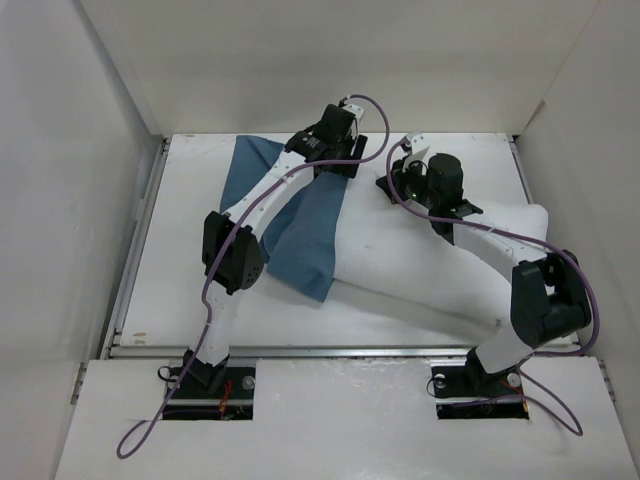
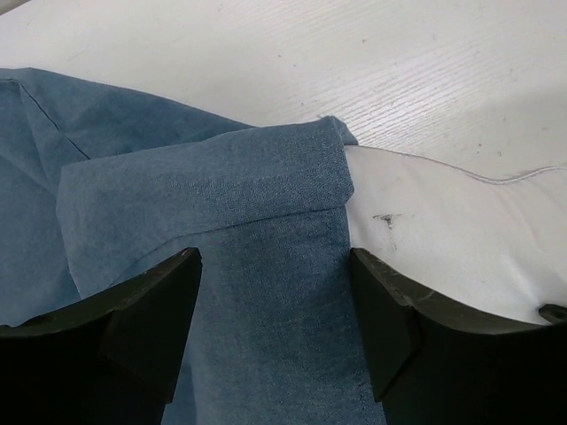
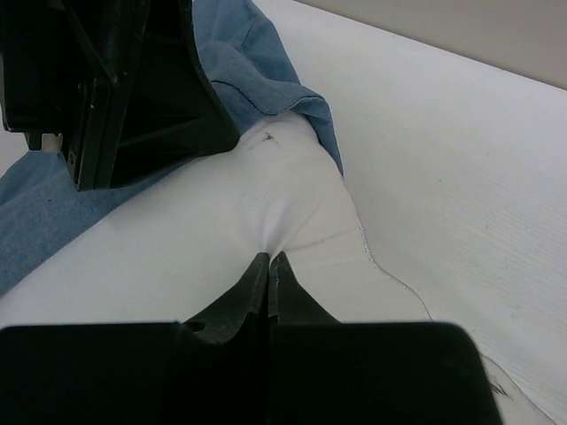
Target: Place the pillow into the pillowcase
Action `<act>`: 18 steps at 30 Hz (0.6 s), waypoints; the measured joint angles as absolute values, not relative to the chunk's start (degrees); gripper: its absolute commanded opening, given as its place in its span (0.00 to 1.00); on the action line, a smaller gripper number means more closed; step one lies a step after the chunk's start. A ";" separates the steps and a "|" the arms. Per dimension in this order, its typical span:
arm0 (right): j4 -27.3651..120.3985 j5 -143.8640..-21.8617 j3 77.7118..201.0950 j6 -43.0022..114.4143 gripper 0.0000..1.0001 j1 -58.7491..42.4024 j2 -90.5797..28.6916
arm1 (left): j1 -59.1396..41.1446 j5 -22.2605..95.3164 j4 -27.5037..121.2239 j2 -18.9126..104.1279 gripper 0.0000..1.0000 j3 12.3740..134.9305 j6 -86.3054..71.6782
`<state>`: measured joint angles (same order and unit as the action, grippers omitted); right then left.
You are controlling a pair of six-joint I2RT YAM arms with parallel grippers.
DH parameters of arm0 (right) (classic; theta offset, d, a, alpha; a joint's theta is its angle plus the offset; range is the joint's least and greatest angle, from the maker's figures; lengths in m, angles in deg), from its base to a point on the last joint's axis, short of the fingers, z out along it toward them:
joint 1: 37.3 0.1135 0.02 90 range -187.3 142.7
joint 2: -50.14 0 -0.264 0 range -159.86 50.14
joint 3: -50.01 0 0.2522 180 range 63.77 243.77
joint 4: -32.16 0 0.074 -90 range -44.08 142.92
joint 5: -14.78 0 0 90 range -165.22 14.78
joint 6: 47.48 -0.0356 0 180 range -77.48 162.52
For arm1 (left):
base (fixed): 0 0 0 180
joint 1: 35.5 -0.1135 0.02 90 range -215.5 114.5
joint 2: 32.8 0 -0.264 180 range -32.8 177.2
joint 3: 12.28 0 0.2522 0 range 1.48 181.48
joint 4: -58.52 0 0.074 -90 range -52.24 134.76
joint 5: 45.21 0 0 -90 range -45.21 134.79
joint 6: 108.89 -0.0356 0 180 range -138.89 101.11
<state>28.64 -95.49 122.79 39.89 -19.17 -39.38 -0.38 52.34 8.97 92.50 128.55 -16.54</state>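
Note:
The white pillow (image 1: pixel 420 270) lies across the table's middle and right. The slate-blue pillowcase (image 1: pixel 300 240) lies wrinkled at its left end, its edge drawn over the pillow's far left corner. My left gripper (image 1: pixel 342 165) is open over that corner. In the left wrist view its jaws (image 2: pixel 275 301) straddle a strip of pillowcase (image 2: pixel 221 177) without closing on it, with the pillow (image 2: pixel 443 221) to the right. My right gripper (image 1: pixel 393 186) is shut on a pinch of pillow fabric (image 3: pixel 268 257) near the same corner. The pillowcase (image 3: pixel 257 62) shows just beyond in the right wrist view.
The white table (image 1: pixel 180 290) is boxed in by white walls (image 1: pixel 60 200) on the left, back and right. The left gripper's black body (image 3: pixel 115 88) sits close beside the right gripper. The table's metal front rail (image 1: pixel 330 350) runs before the arm bases.

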 measured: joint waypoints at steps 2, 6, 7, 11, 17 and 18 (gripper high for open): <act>28.67 -95.36 122.79 39.89 0.00 -19.17 -39.38 | -0.38 52.21 8.99 92.50 0.70 128.55 -16.76; 28.69 -95.14 122.79 39.87 0.00 -19.17 -39.38 | -0.43 50.05 9.34 92.50 0.76 128.55 -17.11; 28.69 -95.14 122.79 39.87 0.00 -19.17 -39.38 | -0.47 49.28 9.47 92.50 0.76 128.55 -17.20; 28.69 -95.12 122.75 39.87 0.00 -19.17 -39.36 | -0.47 46.88 10.19 92.71 0.75 128.57 -17.37; 28.64 -94.64 122.29 39.89 0.00 -19.17 -39.31 | -0.36 49.59 11.13 94.97 0.53 128.70 -17.05; 28.67 -94.53 122.07 39.89 0.00 -19.17 -39.27 | -0.30 50.40 11.26 95.58 0.44 128.70 -16.96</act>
